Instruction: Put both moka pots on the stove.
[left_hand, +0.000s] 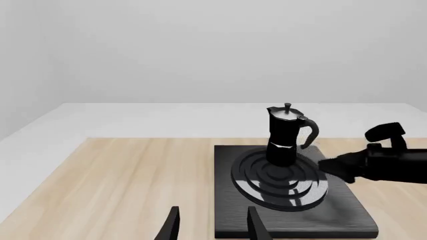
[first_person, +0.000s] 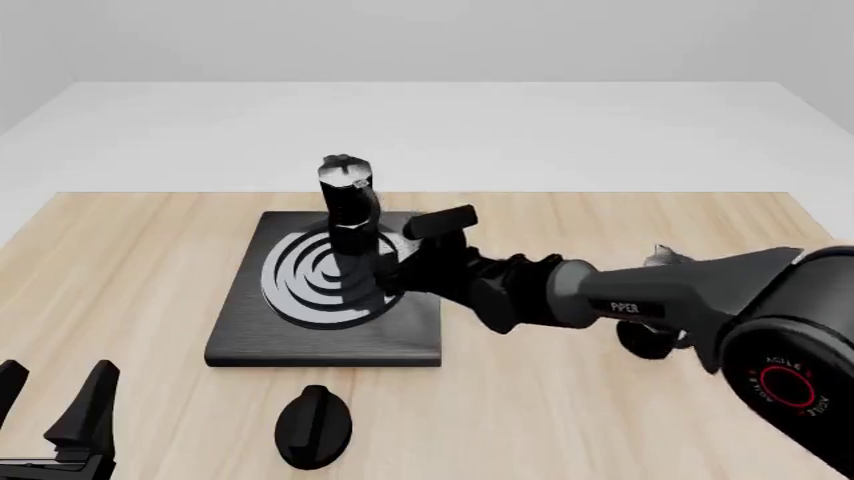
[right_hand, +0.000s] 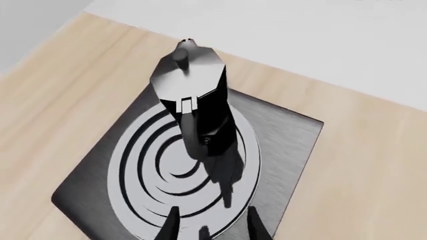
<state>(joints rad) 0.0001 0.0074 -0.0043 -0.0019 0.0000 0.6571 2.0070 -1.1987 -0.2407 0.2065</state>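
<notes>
right tool (first_person: 387, 272) open, empty — just to the right of the moka pot (first_person: 350, 205) standing upright on the stove (first_person: 240, 335); left tool (first_person: 54, 405) open too, well apart.

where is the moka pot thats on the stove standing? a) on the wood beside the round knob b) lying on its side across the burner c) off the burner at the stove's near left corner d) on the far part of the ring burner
d: in the front view the moka pot stands upright on the far part of the stove's ring burner, the right claw open just to the right of its handle.
</notes>
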